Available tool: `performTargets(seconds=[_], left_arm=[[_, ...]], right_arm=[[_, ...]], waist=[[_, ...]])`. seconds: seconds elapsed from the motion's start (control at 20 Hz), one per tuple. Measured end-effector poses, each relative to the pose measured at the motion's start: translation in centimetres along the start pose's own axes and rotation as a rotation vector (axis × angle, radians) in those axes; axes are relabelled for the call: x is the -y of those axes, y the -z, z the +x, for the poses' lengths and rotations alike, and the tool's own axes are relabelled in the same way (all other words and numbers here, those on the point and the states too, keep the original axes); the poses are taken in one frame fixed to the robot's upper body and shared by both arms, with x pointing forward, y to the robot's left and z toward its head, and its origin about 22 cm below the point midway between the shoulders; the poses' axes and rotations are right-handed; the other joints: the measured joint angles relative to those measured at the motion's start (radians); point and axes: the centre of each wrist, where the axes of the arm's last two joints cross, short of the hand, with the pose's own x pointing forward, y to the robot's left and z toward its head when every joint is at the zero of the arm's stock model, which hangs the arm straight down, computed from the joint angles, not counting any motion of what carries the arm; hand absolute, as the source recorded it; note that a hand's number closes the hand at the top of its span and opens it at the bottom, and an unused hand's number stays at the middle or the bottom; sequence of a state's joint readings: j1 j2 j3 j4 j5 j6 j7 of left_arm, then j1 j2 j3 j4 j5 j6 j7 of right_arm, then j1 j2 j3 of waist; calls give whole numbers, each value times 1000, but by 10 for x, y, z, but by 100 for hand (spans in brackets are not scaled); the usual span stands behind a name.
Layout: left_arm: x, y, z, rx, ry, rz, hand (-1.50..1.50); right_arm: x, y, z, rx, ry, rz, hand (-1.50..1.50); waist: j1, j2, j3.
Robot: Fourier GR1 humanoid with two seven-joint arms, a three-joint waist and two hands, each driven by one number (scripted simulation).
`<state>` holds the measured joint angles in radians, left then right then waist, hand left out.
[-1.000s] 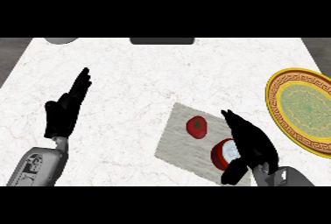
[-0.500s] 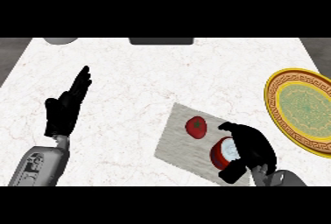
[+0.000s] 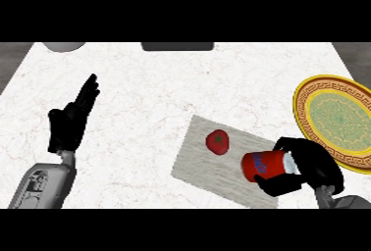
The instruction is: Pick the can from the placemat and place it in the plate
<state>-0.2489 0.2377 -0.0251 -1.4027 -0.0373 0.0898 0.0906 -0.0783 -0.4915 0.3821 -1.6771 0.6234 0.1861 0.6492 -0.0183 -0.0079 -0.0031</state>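
1. The right hand (image 3: 308, 166) has its fingers curled round the red can (image 3: 264, 165), holding it tipped on its side over the placemat's (image 3: 217, 164) right end.
2. The plate (image 3: 337, 120) sits just beyond, at the bench's (image 3: 174, 83) right edge.
3. A red tomato (image 3: 217, 140) lies on the placemat.
4. The left hand (image 3: 72, 120) rests open on the left side, fingers up.

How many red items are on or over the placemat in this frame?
2. A red tomato lies on the placemat near its middle. The red can is tilted in the right hand over the mat's right part. Nothing else red shows.
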Motion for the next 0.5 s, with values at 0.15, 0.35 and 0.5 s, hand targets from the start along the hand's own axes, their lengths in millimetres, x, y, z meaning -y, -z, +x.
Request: performTargets(seconds=[0.15,0.35,0.5], left_arm=[[-7,-3,-4,-11,1,26,0],[-13,-7,-7,-19,-4,50,0],[-13,-8,-7,-21,-4,54,0]], right_arm=[[25,4,-69,-105,-34,-26,150],[68,-3,-149,-185,-40,-93,150],[100,-14,-196,-178,-17,-196,150]], waist=[[-36,2,6],[-62,2,11],[-66,1,13]])
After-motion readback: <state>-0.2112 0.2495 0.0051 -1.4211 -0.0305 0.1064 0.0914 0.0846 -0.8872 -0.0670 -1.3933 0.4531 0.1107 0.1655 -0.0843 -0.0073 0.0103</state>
